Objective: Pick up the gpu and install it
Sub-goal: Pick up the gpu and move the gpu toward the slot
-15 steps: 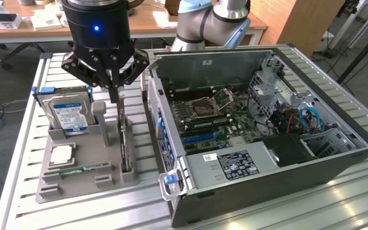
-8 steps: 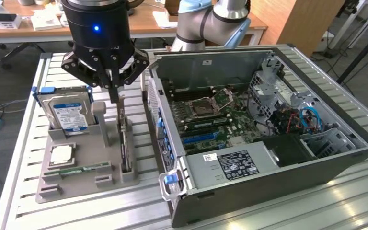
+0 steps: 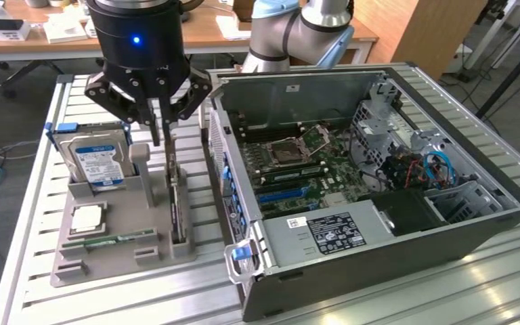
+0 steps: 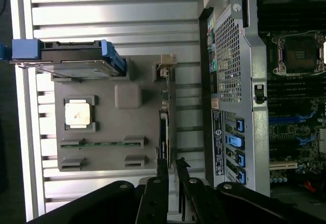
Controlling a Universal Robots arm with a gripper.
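The gpu (image 3: pixel 178 210) is a thin dark card standing on edge in a slot along the grey tray (image 3: pixel 138 203), on the side nearest the computer case. My gripper (image 3: pixel 160 135) hangs above the card's near end, fingers pointing down. In the wrist view the gpu (image 4: pixel 164 127) shows edge-on, running along the tray (image 4: pixel 112 127) towards my gripper (image 4: pixel 172 165). The two fingertips stand a narrow gap apart, roughly in line with the card's edge. Nothing is held between them.
On the tray also sit a hard drive (image 3: pixel 97 159) with a blue-and-white label, a processor chip (image 3: pixel 87 218) and a green memory stick (image 3: pixel 116 238). The open computer case (image 3: pixel 368 223) with its motherboard (image 3: pixel 296 162) lies close beside the tray on the slatted metal table (image 3: pixel 25 223).
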